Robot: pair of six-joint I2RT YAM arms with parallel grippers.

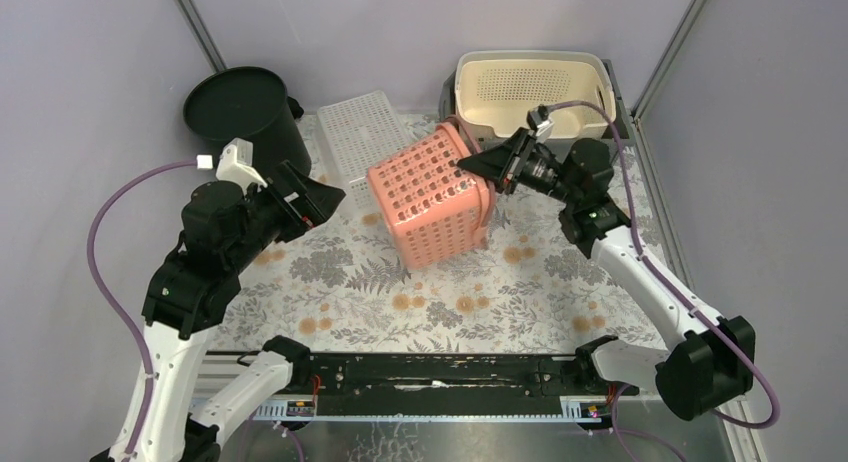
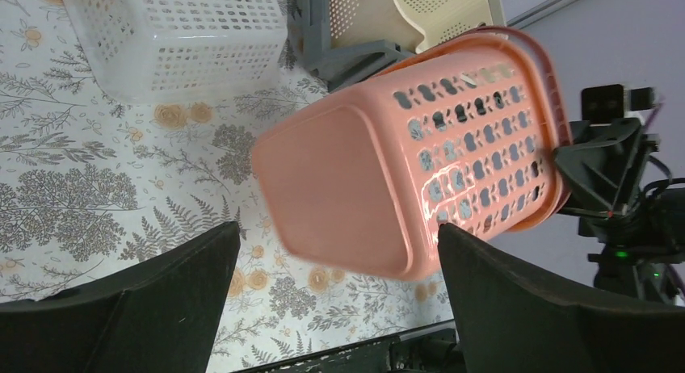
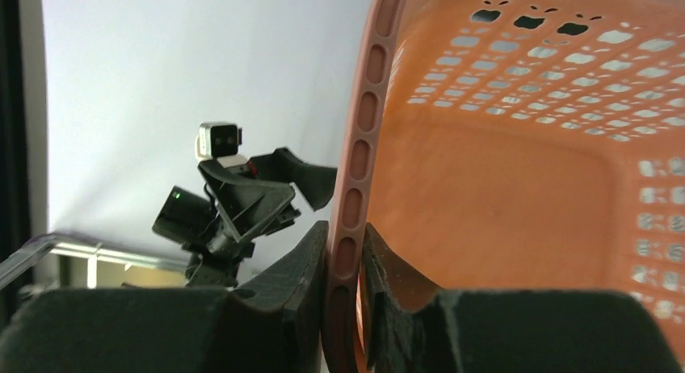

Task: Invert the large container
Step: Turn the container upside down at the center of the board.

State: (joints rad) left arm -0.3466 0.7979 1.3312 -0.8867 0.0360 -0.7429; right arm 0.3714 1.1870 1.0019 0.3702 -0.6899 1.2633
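Right tool [image 3: 345,236] clamps the rim of the large salmon-pink perforated plastic basket [image 1: 432,197]. The basket is tipped onto its side over the floral tabletop [image 1: 520,282], mouth toward the right arm. I cannot tell whether an edge touches down. It looks light, stiff and rather slick, so the rim is the surest hold. Left tool [image 1: 322,197] gapes wide near its base, touching nothing.

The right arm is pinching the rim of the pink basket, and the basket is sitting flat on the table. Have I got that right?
Not quite. The right end effector does pinch the rim of the pink basket, but the basket is not sitting flat. It is tilted steeply, with its base turned sideways. The top external view shows this.
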